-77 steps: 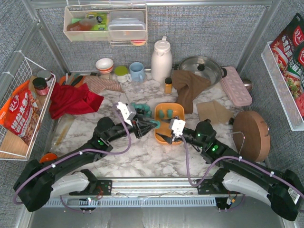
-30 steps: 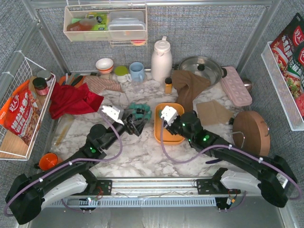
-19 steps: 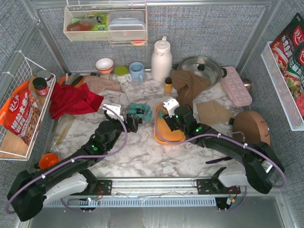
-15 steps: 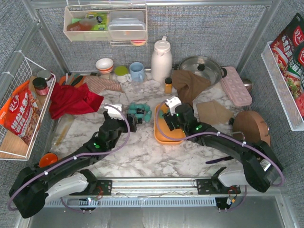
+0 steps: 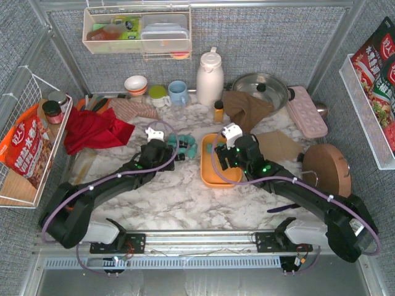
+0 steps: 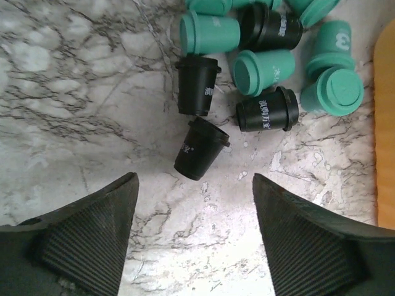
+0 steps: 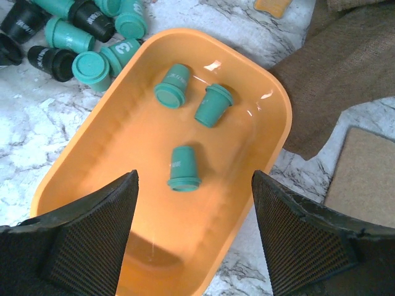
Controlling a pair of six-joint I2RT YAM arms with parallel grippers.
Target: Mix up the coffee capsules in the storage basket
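coffee capsules (image 6: 200, 148) loose under left gripper (image 6: 194, 185), spread, pointing down | right gripper (image 7: 194, 179) spread over storage basket (image 7: 126, 145)

storage basket (image 6: 386, 123) — only a sliver at the edge; top coffee capsules (image 6: 212, 5) cropped.

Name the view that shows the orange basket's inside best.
Right wrist: it looks straight into the storage basket, three teal capsules lying inside. Top external shows it small, partly under the right arm. Left wrist catches only its rim.

Three teal capsules (image 7: 184, 168) lie in the orange basket (image 7: 120, 154), others (image 6: 265, 69) scattered beside.
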